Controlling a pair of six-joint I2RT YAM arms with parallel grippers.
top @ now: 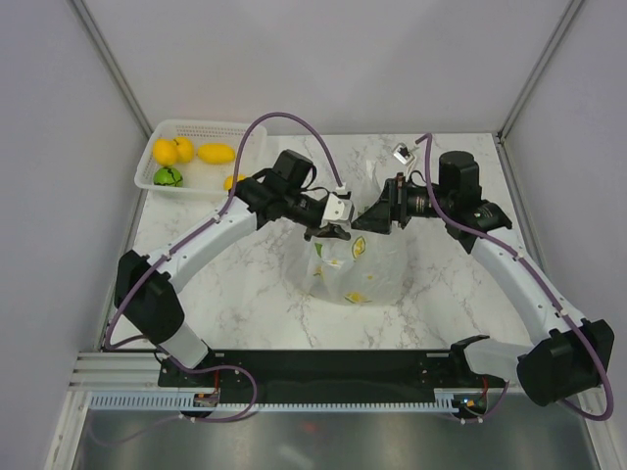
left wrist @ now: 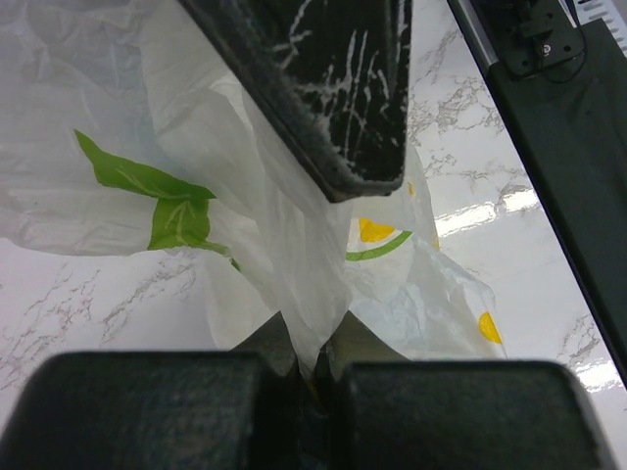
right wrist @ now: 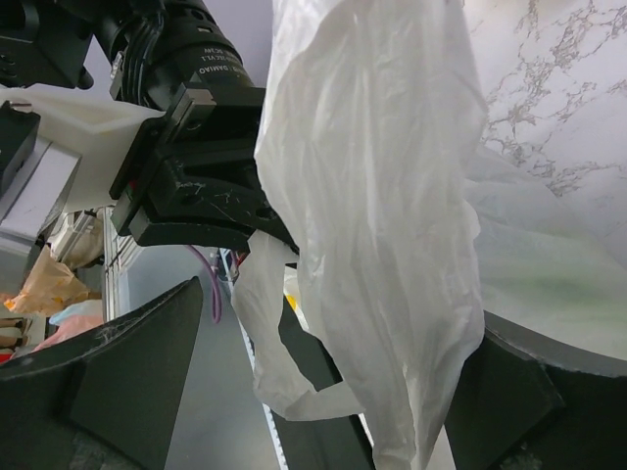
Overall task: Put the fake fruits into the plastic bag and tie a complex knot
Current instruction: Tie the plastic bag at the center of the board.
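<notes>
The plastic bag (top: 355,266) stands mid-table, white with lemon and leaf prints. My left gripper (top: 329,231) is at the bag's top left. In the left wrist view it (left wrist: 313,360) is shut on a pinch of the bag's film (left wrist: 294,284). My right gripper (top: 378,217) is at the bag's top right, open. In the right wrist view a handle strip of the bag (right wrist: 382,225) hangs between its wide-apart fingers (right wrist: 118,382), against the right one. No knot shows. Yellow fake fruits (top: 217,153) and a green one (top: 168,176) lie in the basket. Whether any fruits are in the bag is hidden.
The white perforated basket (top: 245,132) sits at the far left corner of the marble table (top: 245,284). The two grippers are close together above the bag, and the right one's finger (left wrist: 333,88) fills the top of the left wrist view. Grey walls surround the table.
</notes>
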